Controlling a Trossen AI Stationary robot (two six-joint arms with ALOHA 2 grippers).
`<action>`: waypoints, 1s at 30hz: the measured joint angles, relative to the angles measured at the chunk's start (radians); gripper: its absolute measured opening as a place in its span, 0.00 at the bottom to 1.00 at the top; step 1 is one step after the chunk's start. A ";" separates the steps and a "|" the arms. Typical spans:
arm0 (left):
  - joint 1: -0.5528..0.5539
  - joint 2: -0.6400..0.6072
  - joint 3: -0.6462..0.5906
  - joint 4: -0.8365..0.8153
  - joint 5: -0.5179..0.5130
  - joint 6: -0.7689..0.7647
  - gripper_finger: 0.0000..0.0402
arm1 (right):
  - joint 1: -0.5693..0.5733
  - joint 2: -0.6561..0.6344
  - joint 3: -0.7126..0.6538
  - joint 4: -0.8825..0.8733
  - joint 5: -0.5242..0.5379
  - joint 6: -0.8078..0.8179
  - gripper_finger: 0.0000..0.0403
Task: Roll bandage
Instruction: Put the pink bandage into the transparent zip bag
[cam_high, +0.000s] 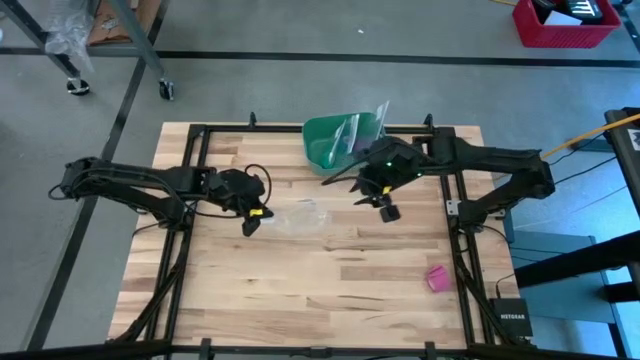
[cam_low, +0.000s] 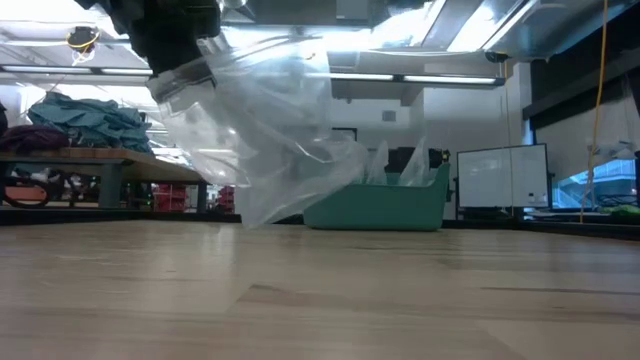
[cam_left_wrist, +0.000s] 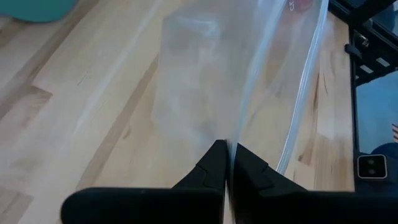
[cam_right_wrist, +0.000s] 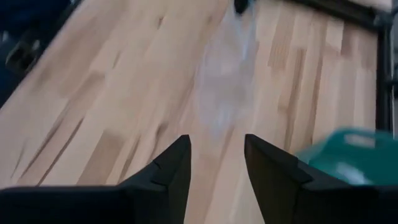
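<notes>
My left hand (cam_left_wrist: 227, 163) is clenched on the edge of the clear plastic bag (cam_left_wrist: 211, 81), its two fingers pinched together with the thin film caught between them; from above, that hand (cam_high: 250, 222) sits over the left-middle of the table (cam_high: 300, 290) and the bag (cam_high: 300, 215) trails from it toward the centre. At table height the bag (cam_low: 270, 130) hangs down from the dark fingers, its lower end near the wood in front of the green bowl (cam_low: 385, 205). My right hand (cam_right_wrist: 216, 165) is released, its fingers standing apart with bare wood showing between them and nothing held; it hovers near the table's middle (cam_high: 386, 208), just in front of the green bowl (cam_high: 335, 140) at the far edge. The bandage (cam_high: 437, 278), a small pink roll, lies on the table near the right front corner, well apart from both of my hands.
</notes>
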 joint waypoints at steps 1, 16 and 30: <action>0.000 -0.002 0.000 -0.003 -0.002 0.000 0.00 | 0.000 0.000 0.025 -0.057 0.006 -0.001 0.38; 0.000 -0.002 0.000 -0.014 -0.004 0.025 0.00 | 0.000 -0.027 -0.027 -0.539 0.084 -0.003 0.38; 0.000 -0.002 0.000 -0.017 -0.004 0.014 0.00 | 0.001 -0.385 -0.495 -0.180 0.004 0.089 0.38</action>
